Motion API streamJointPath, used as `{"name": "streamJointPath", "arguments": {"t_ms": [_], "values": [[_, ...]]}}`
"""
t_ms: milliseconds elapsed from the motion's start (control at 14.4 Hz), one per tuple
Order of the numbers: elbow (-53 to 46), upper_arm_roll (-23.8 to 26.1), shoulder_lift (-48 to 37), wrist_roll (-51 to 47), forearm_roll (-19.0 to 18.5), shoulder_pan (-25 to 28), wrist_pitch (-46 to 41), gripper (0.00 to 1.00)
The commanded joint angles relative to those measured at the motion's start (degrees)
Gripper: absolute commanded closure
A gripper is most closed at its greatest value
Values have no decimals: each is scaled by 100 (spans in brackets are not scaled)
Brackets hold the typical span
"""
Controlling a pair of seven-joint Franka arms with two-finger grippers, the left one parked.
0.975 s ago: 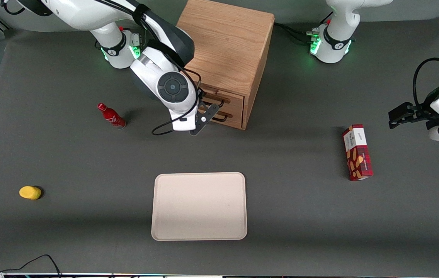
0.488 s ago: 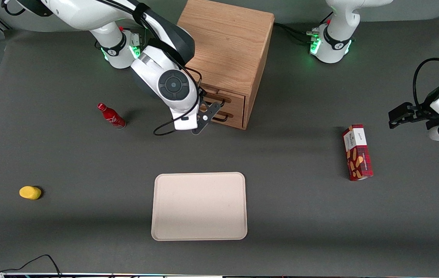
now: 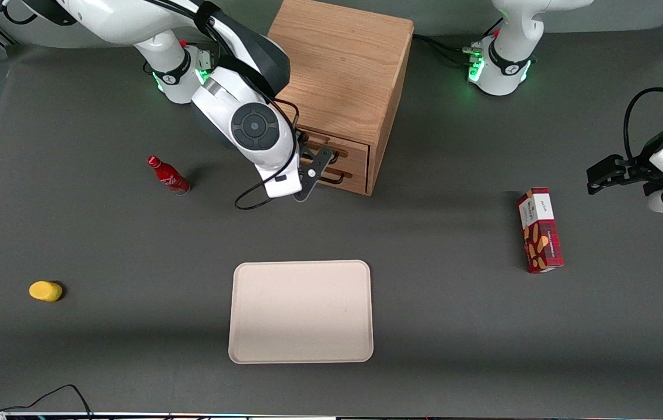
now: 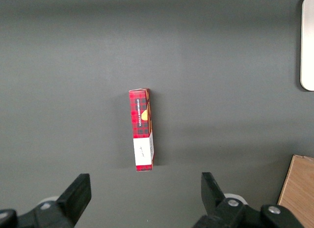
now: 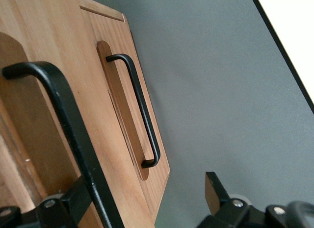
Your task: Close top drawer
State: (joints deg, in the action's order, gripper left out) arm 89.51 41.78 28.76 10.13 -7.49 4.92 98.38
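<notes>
The wooden cabinet (image 3: pixel 343 64) stands at the back of the table. Its top drawer (image 3: pixel 350 150) has a black wire handle (image 3: pixel 335 154) and sits nearly flush above the lower drawer (image 3: pixel 351 174). My right gripper (image 3: pixel 311 174) is at the drawer fronts, at the end nearer the working arm. In the right wrist view the top drawer's handle (image 5: pixel 64 115) runs close in front of one finger (image 5: pixel 73 204). The gripper (image 5: pixel 144 198) is open and holds nothing. The lower drawer's handle (image 5: pixel 142 115) shows past it.
A cream tray (image 3: pixel 301 311) lies nearer the front camera than the cabinet. A red bottle (image 3: pixel 168 175) and a yellow object (image 3: pixel 45 290) are toward the working arm's end. A red box (image 3: pixel 540 229) lies toward the parked arm's end, also in the left wrist view (image 4: pixel 142 130).
My gripper and wrist have turned slightly at the cabinet front. The top drawer's front has not moved.
</notes>
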Motion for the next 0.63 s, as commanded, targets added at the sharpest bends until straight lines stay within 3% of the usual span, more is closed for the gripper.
{"name": "streamJointPath", "arguments": {"t_ms": [0,348,557], "values": [[-283,129,-2,252,-6,-87,-178,0],[-1232,103,-20,157,64,-114,-1407,0],[-1322,-20,-204,-729,205,-289,-1550,0]]}}
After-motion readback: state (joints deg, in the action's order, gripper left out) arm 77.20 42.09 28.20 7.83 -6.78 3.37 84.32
